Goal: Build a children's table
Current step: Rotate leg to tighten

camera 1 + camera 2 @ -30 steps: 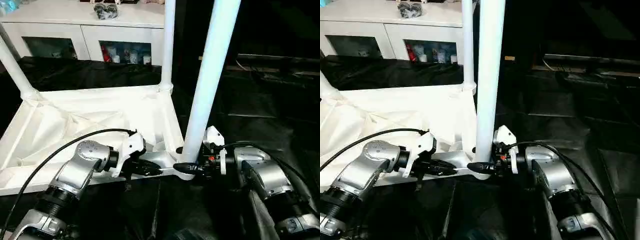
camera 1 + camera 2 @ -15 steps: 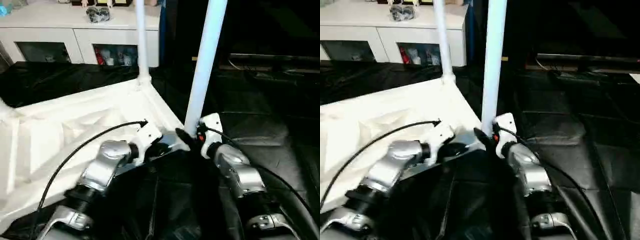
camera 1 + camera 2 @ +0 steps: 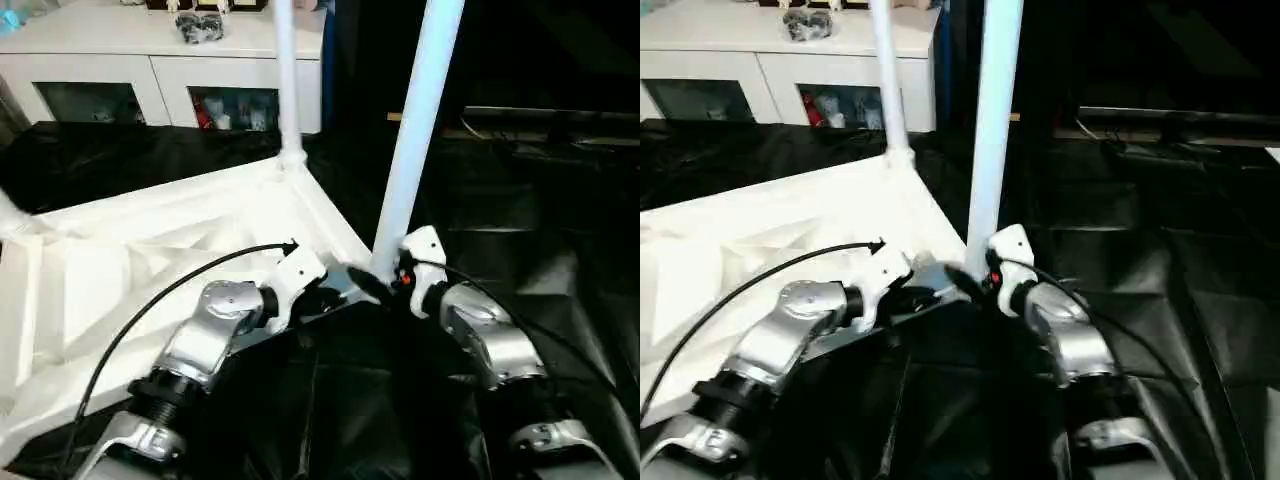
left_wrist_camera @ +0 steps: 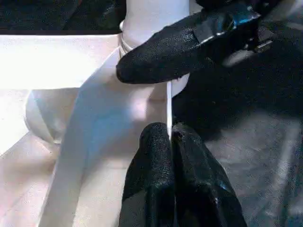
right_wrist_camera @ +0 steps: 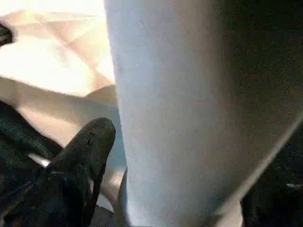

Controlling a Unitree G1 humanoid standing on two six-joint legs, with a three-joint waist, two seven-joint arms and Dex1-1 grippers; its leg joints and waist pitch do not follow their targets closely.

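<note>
The children's table (image 3: 150,260) lies upside down on the black-covered tabletop (image 3: 540,230), three legs in view, the near-corner leg (image 3: 410,150) between both grippers. The left gripper (image 4: 168,142), shut, pinches the top's thin edge; the right gripper (image 3: 372,285) straddles the leg's base, though whether it grips I cannot tell. If that leg isn't fully seated, letting go could let it lean out of its socket.

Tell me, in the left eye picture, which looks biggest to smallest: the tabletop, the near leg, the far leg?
1. Tabletop.
2. Near leg.
3. Far leg; it may only look thinner because it stands farther away.
</note>
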